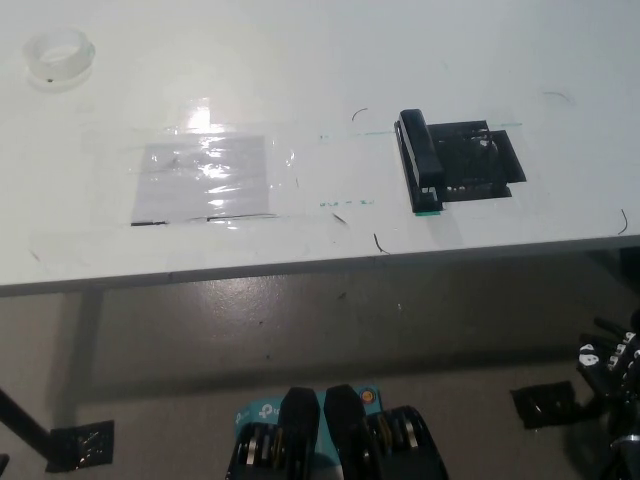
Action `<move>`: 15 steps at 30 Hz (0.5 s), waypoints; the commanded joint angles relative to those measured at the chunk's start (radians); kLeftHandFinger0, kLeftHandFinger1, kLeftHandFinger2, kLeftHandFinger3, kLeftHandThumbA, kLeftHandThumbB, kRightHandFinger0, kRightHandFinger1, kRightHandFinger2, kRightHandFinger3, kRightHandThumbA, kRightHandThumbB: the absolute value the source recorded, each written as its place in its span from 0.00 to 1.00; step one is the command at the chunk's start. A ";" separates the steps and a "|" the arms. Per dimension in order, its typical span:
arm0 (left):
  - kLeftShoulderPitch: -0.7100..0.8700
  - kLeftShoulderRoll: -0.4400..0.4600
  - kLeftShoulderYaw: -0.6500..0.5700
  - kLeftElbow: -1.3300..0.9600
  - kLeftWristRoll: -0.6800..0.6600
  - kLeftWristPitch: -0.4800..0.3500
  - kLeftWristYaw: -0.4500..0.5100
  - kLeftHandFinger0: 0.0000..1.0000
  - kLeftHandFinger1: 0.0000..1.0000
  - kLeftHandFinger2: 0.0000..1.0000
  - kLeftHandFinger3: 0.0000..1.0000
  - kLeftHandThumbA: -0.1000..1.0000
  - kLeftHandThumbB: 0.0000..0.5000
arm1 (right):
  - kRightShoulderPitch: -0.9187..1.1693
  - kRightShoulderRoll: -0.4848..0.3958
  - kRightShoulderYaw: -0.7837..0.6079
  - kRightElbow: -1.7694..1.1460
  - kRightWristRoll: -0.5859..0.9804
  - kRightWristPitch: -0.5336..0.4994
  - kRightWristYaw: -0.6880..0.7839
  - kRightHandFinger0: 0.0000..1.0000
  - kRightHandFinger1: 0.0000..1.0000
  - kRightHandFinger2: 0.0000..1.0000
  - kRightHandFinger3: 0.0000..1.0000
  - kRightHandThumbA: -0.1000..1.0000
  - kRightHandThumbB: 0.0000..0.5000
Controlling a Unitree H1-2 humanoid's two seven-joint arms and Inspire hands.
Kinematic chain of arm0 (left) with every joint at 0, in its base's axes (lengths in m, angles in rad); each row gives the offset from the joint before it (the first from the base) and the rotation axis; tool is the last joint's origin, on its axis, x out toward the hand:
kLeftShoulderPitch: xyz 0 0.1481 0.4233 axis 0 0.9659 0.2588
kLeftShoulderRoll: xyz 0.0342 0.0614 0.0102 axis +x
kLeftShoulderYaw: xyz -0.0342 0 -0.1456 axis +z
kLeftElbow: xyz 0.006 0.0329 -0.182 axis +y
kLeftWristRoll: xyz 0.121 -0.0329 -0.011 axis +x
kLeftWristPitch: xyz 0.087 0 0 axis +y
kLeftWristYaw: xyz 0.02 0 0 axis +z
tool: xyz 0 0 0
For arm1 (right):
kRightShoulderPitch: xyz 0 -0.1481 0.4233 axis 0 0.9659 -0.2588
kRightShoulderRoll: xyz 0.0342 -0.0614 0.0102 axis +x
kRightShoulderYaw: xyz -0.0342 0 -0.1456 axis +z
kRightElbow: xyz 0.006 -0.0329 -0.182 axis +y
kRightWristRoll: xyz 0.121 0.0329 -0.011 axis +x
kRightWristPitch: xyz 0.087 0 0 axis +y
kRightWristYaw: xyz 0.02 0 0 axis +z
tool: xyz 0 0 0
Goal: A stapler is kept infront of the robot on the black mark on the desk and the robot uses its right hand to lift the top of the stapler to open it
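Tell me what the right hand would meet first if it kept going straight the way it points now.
Probably the desk's front edge: the right hand sits below it, pointing up-left, the stapler beyond. Depth is unclear.

Black right hand (612,360), white markings

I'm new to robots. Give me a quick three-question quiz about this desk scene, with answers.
1. True or false: the black right robot hand is touching the stapler.
2. What lies at the desk's far left corner? A) a cup B) a clear tape roll C) scissors
3. Fill in: the stapler sits at the ___ edge of the black mark.

Key
1. False: it hangs below the desk edge, at lower right.
2. B, the clear tape roll.
3. Left.
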 commanded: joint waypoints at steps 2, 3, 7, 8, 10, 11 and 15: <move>-0.017 0.055 0.007 -0.008 -0.008 -0.005 -0.010 0.35 0.42 0.62 0.73 1.00 0.45 | -0.040 -0.007 -0.034 -0.034 -0.125 -0.199 -0.007 0.36 0.41 0.47 0.64 0.45 0.17; -0.017 0.057 0.004 -0.003 -0.001 -0.012 -0.009 0.37 0.44 0.64 0.77 1.00 0.42 | -0.038 -0.005 -0.036 -0.040 -0.123 -0.192 0.001 0.37 0.41 0.48 0.65 0.43 0.16; -0.017 0.056 0.006 0.002 -0.008 -0.019 -0.010 0.39 0.44 0.62 0.74 1.00 0.42 | -0.032 0.002 -0.050 -0.055 -0.109 -0.181 0.037 0.38 0.40 0.49 0.63 0.18 0.08; -0.018 0.056 0.006 -0.001 -0.007 -0.015 -0.008 0.36 0.44 0.62 0.74 1.00 0.43 | -0.032 0.004 -0.053 -0.057 -0.113 -0.179 0.038 0.37 0.39 0.47 0.60 0.13 0.07; -0.015 0.056 0.004 -0.010 -0.005 -0.013 -0.007 0.33 0.43 0.62 0.74 1.00 0.42 | -0.032 0.006 -0.057 -0.061 -0.119 -0.167 0.040 0.38 0.39 0.47 0.59 0.12 0.07; -0.013 0.054 0.004 -0.023 -0.002 -0.004 -0.001 0.31 0.41 0.62 0.74 1.00 0.42 | -0.030 0.006 -0.055 -0.066 -0.132 -0.158 0.036 0.38 0.39 0.47 0.59 0.13 0.06; -0.018 0.057 0.004 -0.018 0.001 -0.001 0.002 0.37 0.45 0.63 0.75 1.00 0.40 | -0.030 0.010 -0.064 -0.076 -0.139 -0.148 0.039 0.36 0.38 0.47 0.57 0.13 0.05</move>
